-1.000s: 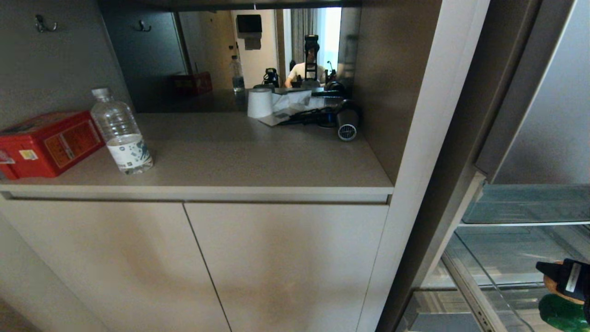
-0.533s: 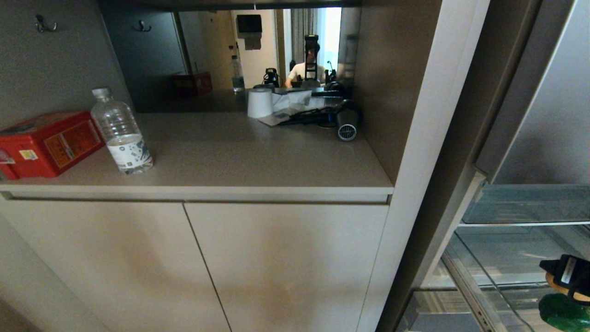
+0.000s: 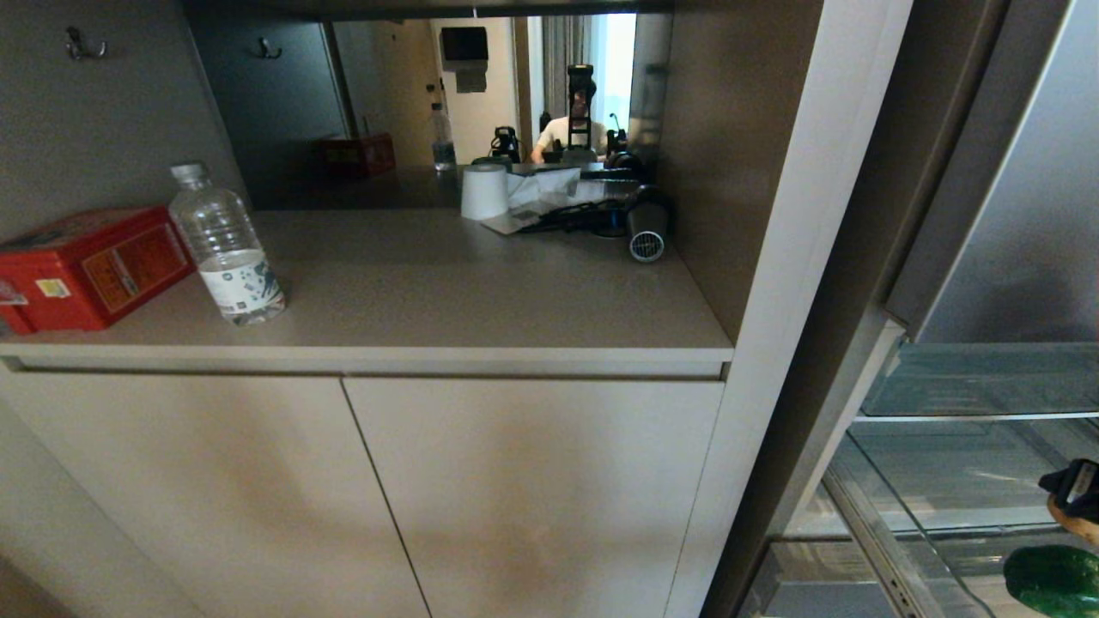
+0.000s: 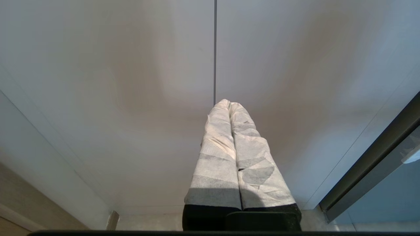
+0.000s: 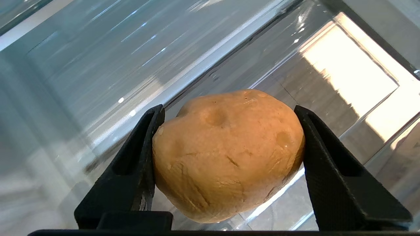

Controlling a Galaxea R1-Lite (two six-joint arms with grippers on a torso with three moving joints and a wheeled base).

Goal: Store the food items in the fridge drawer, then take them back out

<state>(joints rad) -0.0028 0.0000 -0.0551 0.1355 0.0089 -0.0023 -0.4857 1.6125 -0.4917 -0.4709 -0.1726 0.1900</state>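
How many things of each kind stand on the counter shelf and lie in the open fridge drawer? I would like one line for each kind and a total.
Potato, held in the right pincer: 1
Green bell pepper: 1
Water bottle: 1
Red box: 1
White paper roll: 1
Hair dryer: 1
Total: 6

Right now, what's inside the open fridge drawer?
In the clear plastic fridge drawer lies a glossy green bell pepper, cut off by the head view's edge. Above the bin, the right pincer grips a tan-brown potato-like lump. The rest lies out of frame.
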